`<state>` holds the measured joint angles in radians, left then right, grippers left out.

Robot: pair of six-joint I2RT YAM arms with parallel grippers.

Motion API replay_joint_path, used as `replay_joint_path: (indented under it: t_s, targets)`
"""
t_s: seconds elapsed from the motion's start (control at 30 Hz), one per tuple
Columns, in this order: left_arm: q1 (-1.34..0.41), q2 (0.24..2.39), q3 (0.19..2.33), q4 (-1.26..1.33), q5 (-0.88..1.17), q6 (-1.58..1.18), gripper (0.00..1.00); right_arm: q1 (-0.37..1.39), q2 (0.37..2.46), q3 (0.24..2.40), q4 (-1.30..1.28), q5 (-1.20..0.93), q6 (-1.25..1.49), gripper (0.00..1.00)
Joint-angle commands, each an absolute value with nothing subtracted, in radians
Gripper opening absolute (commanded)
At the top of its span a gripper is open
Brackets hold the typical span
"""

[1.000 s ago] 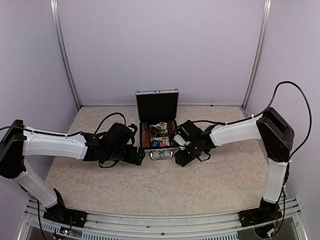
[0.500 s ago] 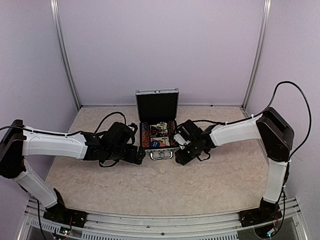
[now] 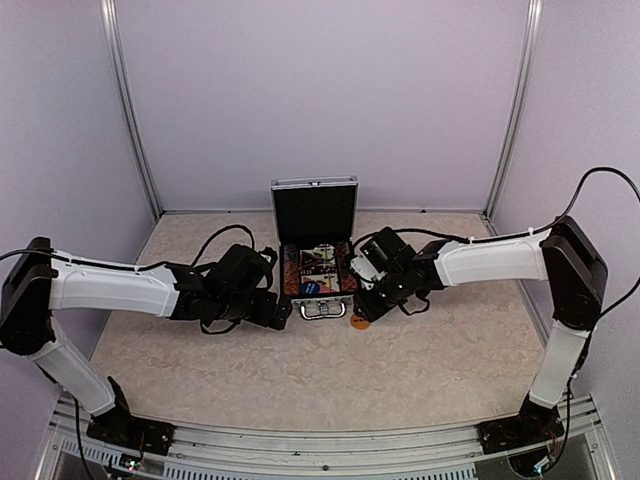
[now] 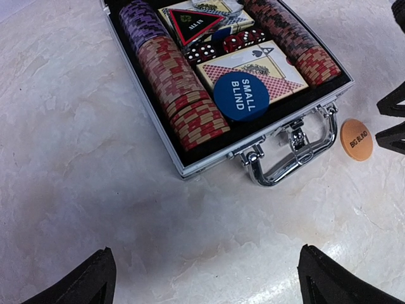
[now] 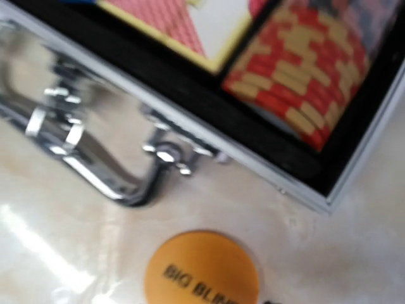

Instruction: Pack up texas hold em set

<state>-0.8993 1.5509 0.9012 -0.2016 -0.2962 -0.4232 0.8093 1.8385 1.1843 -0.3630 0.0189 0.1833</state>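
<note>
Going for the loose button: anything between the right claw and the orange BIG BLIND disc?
Nothing visible: the orange round BIG BLIND button lies bare on the table beside the right claw. Toward the open ribbed silver case, only its front rim intervenes.

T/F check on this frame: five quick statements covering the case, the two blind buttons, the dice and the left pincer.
1. The lid of the case stands open. True.
2. The BIG BLIND button lies inside the case. False: it lies on the table, just outside the case, beside the handle.
3. The SMALL BLIND button rests on a card deck inside the case. True.
4. The left pincer grips a chip. False: its jaws are wide open with nothing between them.
5. The dice in the case are green. False: they are dark red.
</note>
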Motion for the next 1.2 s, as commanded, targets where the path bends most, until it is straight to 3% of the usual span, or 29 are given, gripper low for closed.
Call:
replay_joint_path:
  t_s: [0.0,0.1,0.33,0.6,0.9,1.17]
  targets:
    - [-0.906,1.564,0.939,-0.198,-0.304,-0.436,0.99,0.831,1.762,1.213,-0.405,0.011,0.178,0.40]
    - [-0.907,1.570,0.940,-0.195,-0.301,-0.438,0.99,0.833,1.758,1.216,-0.402,0.013,0.178,0.42]
    - [-0.914,1.576,0.937,-0.198,-0.303,-0.444,0.99,0.834,1.837,1.189,-0.399,0.011,0.205,0.63]
    - [-0.917,1.575,0.931,-0.194,-0.303,-0.449,0.99,0.832,1.907,1.202,-0.397,0.017,0.215,0.72]
    - [-0.920,1.561,0.910,-0.193,-0.311,-0.454,0.99,0.822,1.956,1.207,-0.394,0.003,0.217,0.72]
    - [-0.920,1.553,0.896,-0.186,-0.313,-0.457,0.99,0.819,1.985,1.214,-0.394,0.002,0.218,0.61]
